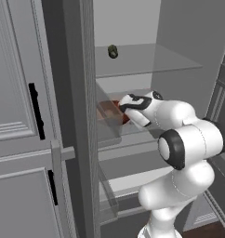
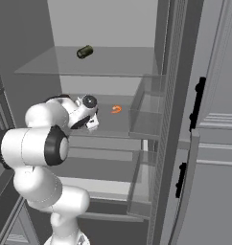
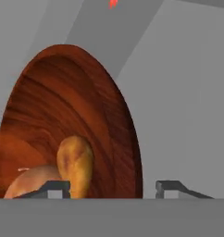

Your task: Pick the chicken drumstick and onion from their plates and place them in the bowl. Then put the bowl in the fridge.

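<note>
No readable text, labels, brands, numbers or signs appear anywhere in these kitchen views, inside the fridge (image 1: 179, 56) included.

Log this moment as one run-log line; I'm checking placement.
stage: bowl on fridge shelf | contents: chicken drumstick, onion | end effector: open, straddling bowl rim | fridge door: open

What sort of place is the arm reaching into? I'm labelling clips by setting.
Most likely the inside of an open kitchen fridge: clear glass shelves, panelled cabinets beside it, and a wooden bowl holding the chicken drumstick.
</note>
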Tool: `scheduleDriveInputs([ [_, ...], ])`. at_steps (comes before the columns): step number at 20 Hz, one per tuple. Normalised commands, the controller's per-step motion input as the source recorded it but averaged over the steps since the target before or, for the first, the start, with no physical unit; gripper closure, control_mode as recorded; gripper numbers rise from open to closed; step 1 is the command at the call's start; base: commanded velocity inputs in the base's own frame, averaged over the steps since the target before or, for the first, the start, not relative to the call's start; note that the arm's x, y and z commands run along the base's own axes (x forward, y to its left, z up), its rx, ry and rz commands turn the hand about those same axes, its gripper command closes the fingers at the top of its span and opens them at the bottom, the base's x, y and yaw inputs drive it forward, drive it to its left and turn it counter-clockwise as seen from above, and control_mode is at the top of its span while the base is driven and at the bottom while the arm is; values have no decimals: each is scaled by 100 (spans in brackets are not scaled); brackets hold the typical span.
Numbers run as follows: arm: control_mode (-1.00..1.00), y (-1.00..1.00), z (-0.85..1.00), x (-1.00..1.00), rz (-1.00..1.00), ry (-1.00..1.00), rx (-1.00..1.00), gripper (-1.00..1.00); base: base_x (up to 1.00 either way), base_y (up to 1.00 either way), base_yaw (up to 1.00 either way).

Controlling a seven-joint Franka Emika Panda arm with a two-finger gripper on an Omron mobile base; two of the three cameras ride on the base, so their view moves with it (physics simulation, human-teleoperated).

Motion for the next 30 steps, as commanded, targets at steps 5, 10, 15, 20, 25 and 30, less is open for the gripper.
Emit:
scheduleDriveInputs([
  [5, -100, -2, 33, -31, 0, -31, 4, -100, 0, 0, 0],
  [10, -100, -19, 71, -77, -2, -18, 15, -100, 0, 0, 0],
  [15, -100, -42, 100, -100, -7, 9, 9, -100, 0, 0, 0],
  [20, -100, -30, 100, -97, 0, 25, 0, -100, 0, 0, 0],
  [25, -100, -35, 100, -91, 0, 32, 0, -100, 0, 0, 0],
  [30, -100, -29, 76, -100, 0, 10, -4, -100, 0, 0, 0],
])
